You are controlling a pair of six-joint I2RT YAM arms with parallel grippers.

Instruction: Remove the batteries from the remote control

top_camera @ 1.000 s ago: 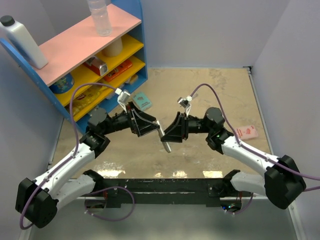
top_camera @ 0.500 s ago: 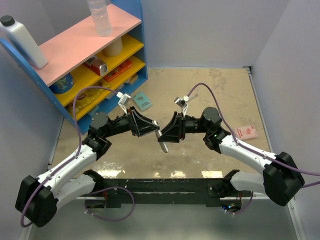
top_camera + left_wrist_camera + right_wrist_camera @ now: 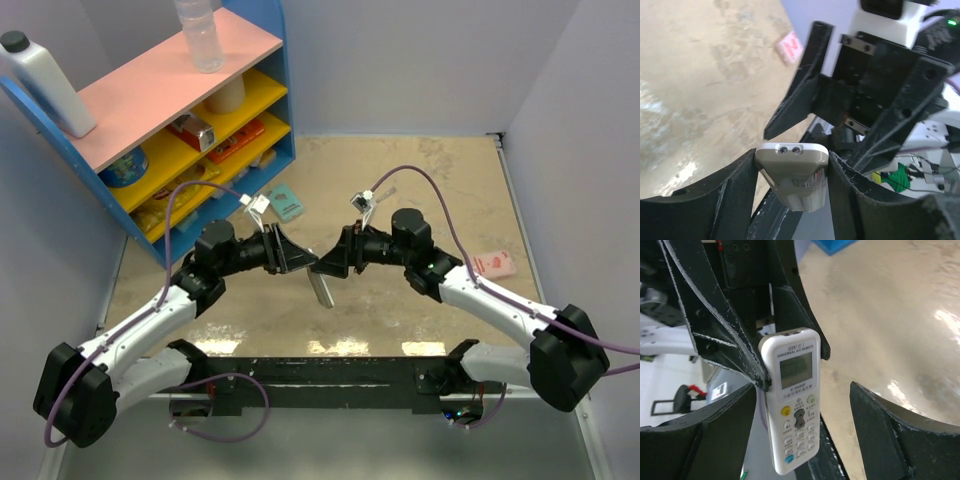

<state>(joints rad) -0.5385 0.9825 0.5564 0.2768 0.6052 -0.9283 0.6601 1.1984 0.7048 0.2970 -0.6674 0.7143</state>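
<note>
**Remote control [image 3: 792,405] held aloft between two arms, batteries out of sight**

The left end effector [image 3: 791,161] is clamped across the narrow sides of the remote's top end, hanging it above the tabletop [image 3: 420,190]. The right end effector [image 3: 800,390] has its fingers apart on either side, touching nothing. The batteries are hidden, probably inside at the back. The white shell looks light, stiff and smooth, so it may slip. It is best gripped on the side edges, leaving the lower back free.

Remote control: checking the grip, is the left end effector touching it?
Touching. The left wrist view shows the remote control clamped between the left end effector's two fingers, each pressed against one side.
</note>
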